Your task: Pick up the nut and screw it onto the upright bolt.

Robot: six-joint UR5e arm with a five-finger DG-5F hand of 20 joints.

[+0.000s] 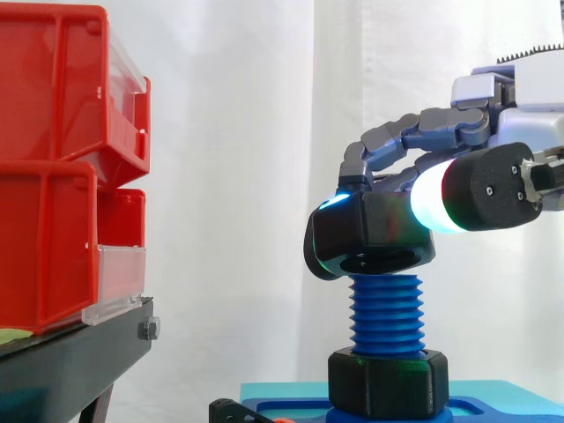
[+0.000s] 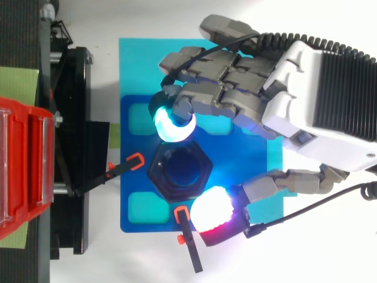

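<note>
- Closest up is the robot hand (image 1: 458, 123), coming in from the right with its fingers curled down over the work.
- It's got the black hex nut (image 1: 392, 231) pinched. One pad glowing cyan-white (image 2: 174, 125) presses one side of the nut, and a fat pad glowing white with a bit of red (image 2: 211, 213) presses the opposite side. So the hand is closed around the nut, not just resting on it.
- That nut sits right on the top end of the upright blue bolt (image 1: 386, 313). From above you can see blue through the nut's hole, and from the side the bare threads run down below it. Can't tell whether it's actually caught a thread.
- Down at the foot of the bolt there's a second black nut (image 1: 388, 381), well apart from the held one.
- Bolt stands on a dark blue base plate (image 2: 247, 159), which lies on a lighter cyan mat (image 2: 135, 65).
- Two black clamps with orange tips (image 2: 126, 166) (image 2: 189, 244) reach onto the plate's edges near the bolt.
- Off to the left, stacked red bins (image 1: 53, 176) sit on a black stand (image 1: 70, 361), well away from the hand.
</note>
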